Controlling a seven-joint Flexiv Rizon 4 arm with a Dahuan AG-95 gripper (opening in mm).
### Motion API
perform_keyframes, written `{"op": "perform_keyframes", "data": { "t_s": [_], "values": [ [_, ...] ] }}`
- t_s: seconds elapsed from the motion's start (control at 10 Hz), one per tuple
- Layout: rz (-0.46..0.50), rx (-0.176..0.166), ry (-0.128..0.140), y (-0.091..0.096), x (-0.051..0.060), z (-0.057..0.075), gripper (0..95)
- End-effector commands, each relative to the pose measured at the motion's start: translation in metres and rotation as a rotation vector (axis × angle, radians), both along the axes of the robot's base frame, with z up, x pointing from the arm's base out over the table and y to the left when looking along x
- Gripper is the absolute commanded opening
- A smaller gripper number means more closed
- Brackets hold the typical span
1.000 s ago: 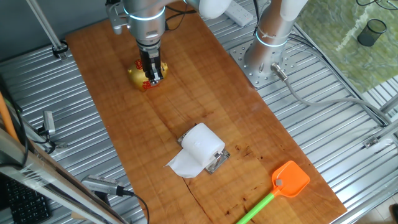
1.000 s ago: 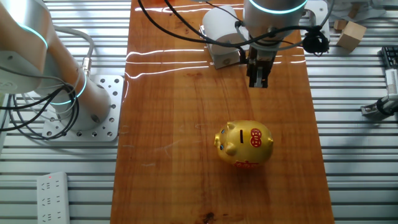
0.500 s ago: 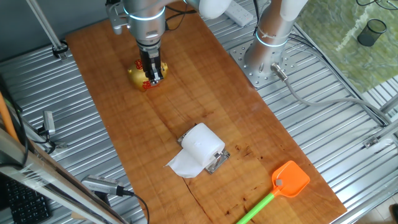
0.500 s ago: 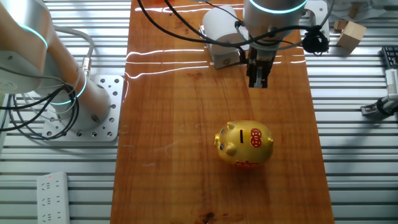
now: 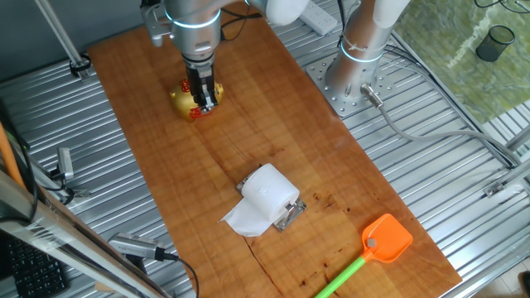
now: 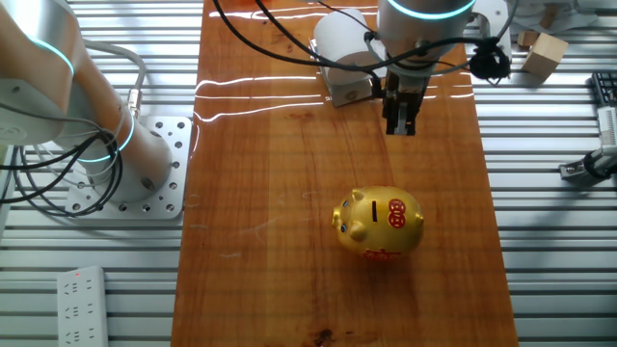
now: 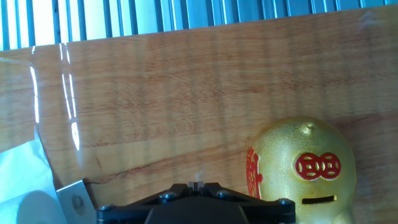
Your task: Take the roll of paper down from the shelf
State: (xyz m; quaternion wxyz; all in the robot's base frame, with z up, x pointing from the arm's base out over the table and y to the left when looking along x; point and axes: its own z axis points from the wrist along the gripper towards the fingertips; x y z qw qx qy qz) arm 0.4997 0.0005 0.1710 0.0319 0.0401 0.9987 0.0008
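The white roll of paper (image 5: 268, 193) rests on the small silver shelf (image 5: 290, 214) on the wooden board, with a wrinkled tail of tissue (image 5: 245, 218) hanging toward the front. In the other fixed view the roll (image 6: 341, 40) and shelf (image 6: 349, 90) sit at the far end, partly behind the arm. My gripper (image 5: 204, 101) hangs above the board next to the golden piggy bank, far from the roll; it also shows in the other fixed view (image 6: 399, 125). Its fingers are pressed together and hold nothing. In the hand view (image 7: 196, 182) the shelf corner (image 7: 76, 197) and tissue (image 7: 22, 183) show at lower left.
A golden piggy bank (image 5: 187, 101) stands on the board by the gripper, and shows in the other fixed view (image 6: 379, 224) and hand view (image 7: 303, 169). An orange-headed toy shovel lies at the near right corner. The arm's base (image 5: 356, 79) is bolted to the right.
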Motion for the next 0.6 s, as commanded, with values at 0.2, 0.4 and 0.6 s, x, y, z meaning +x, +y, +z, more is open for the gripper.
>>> {"op": "perform_keyframes", "data": {
  "t_s": [0.2,0.4,0.6],
  "values": [
    [-0.004,0.011,0.001,0.0000,0.0004,0.0002,0.0],
    [-0.024,0.017,-0.002,0.0001,0.0003,0.0005,0.0],
    [-0.039,0.013,0.006,0.0001,0.0003,0.0005,0.0]
  ]
}}
